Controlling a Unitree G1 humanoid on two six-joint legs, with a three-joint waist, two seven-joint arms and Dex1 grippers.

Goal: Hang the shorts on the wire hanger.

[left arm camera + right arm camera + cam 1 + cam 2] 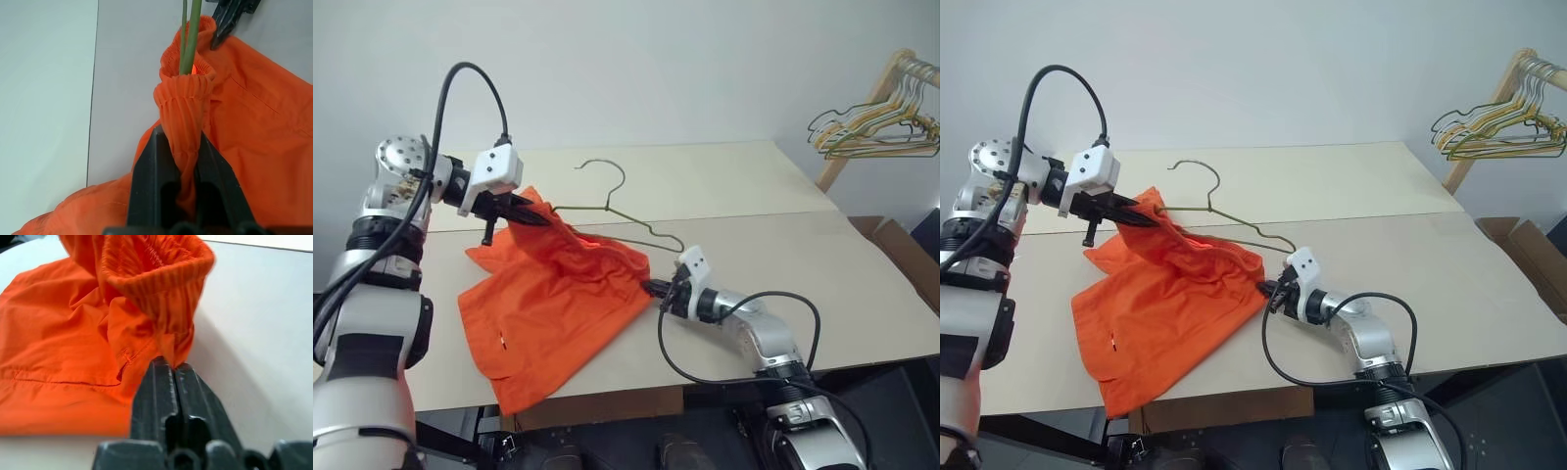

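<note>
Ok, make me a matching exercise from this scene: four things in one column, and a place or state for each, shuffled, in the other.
Things:
1. shorts
2. hanger
3. left gripper
4. bunched hangers

Places or states:
A. on the wooden rack at the right
B. shut on the raised waistband end
C. orange, spread on the table
D. wire running into the waistband

Pairs: 1-C, 2-D, 3-B, 4-A
</note>
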